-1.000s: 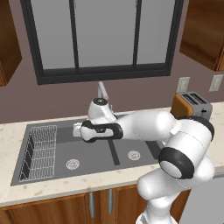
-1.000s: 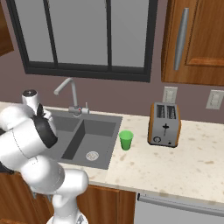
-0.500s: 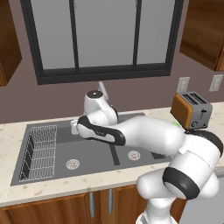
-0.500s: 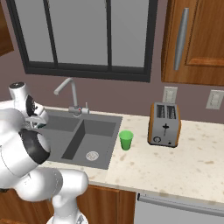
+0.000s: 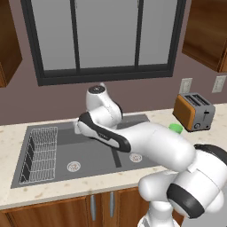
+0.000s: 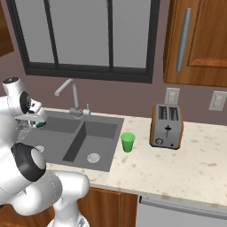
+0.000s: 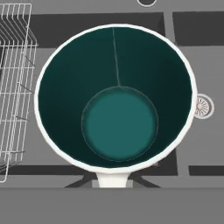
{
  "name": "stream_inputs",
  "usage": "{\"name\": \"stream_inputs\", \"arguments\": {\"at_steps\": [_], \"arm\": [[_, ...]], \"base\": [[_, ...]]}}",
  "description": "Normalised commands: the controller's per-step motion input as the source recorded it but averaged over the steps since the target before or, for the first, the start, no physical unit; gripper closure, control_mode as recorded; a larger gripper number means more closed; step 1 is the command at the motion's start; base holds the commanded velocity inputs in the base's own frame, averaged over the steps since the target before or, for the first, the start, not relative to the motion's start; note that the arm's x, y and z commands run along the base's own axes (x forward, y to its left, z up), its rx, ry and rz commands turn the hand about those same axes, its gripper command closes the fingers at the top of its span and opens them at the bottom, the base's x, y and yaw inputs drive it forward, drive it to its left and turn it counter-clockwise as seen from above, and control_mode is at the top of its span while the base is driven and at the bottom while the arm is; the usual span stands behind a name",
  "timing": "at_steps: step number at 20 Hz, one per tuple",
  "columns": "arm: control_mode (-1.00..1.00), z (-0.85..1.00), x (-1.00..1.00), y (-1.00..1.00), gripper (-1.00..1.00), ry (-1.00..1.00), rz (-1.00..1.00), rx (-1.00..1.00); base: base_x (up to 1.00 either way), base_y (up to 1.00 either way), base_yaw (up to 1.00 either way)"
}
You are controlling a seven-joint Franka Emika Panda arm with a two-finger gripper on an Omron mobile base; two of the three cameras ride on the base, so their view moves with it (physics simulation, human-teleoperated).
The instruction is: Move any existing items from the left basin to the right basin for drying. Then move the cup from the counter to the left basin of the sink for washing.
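Gripper (image 6: 37,122) clamped on the mug (image 7: 116,103), held above the sink (image 5: 88,153) beside the wire rack (image 7: 13,78).

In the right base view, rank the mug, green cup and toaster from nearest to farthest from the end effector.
1. Mug: at the end effector, over the left basin.
2. Green cup: on the counter, right of the sink.
3. Toaster: farther right, by the wall.
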Motion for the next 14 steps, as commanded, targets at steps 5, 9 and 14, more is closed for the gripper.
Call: {"name": "stream_inputs", "arguments": {"at_steps": [5,9,14], "arm": [[-1.00,0.13,-0.12,-0.31,1.00,0.03,0.00,0.00],[-1.00,0.05,-0.11,-0.39,1.00,0.02,0.00,0.00],[-1.00,0.00,-0.15,-0.47,1.00,0.00,0.00,0.00]], "base": [[0.00,0.00,0.00],[0.00,0.00,0.00],[0.00,0.00,0.00]]}}
